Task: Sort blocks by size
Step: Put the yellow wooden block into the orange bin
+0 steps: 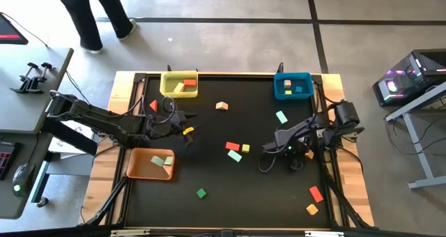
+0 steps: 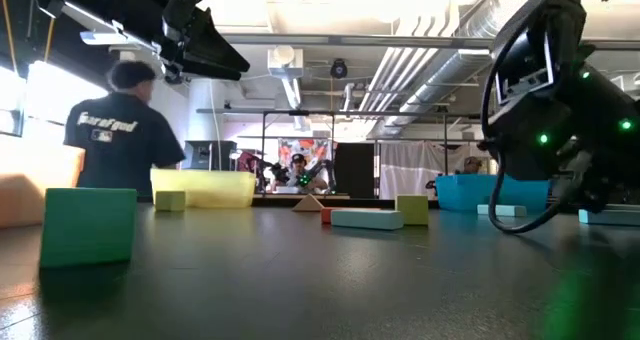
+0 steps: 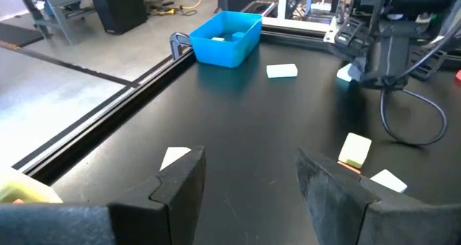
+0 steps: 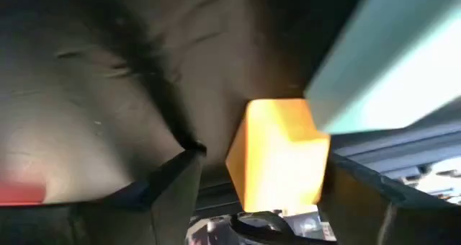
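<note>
Bright ceiling lights glare in the low view; right wrist view blurred.

Table surface (image 1: 230, 188): black, with a light wood border. Bins: yellow (image 1: 179, 84), blue (image 1: 292, 85), orange (image 1: 149, 164). Loose blocks: green cube (image 1: 201, 193), red bar (image 1: 233, 146), mint bar (image 1: 281, 117), tan wedge (image 1: 221, 106), red bar (image 1: 316, 194), orange cube (image 1: 311, 209). Both arms: dark. Orange-yellow block (image 4: 279, 153) shows in the right wrist view beside a mint block (image 4: 389, 72).
</note>
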`<action>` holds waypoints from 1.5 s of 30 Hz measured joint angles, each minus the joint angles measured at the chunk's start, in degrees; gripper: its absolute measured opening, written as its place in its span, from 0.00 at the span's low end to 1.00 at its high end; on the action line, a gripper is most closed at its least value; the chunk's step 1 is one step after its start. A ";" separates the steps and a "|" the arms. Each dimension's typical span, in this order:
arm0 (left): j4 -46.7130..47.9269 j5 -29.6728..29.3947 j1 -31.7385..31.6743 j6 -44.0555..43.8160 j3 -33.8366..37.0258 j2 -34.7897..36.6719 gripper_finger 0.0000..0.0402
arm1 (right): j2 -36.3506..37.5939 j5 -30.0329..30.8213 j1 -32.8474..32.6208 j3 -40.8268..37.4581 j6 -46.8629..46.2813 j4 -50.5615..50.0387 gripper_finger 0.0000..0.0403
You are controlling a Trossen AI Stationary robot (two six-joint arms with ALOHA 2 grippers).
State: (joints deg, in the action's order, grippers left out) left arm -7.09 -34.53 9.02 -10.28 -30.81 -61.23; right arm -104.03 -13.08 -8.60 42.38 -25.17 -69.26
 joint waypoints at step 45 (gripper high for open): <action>-32.30 7.62 9.12 45.20 -2.32 -15.98 0.55 | 5.53 12.59 0.36 -5.32 22.74 139.65 0.32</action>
State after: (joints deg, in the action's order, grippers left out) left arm -39.40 -26.92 18.13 34.91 -33.13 -77.21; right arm -98.50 -0.49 -8.24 37.07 -2.43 70.39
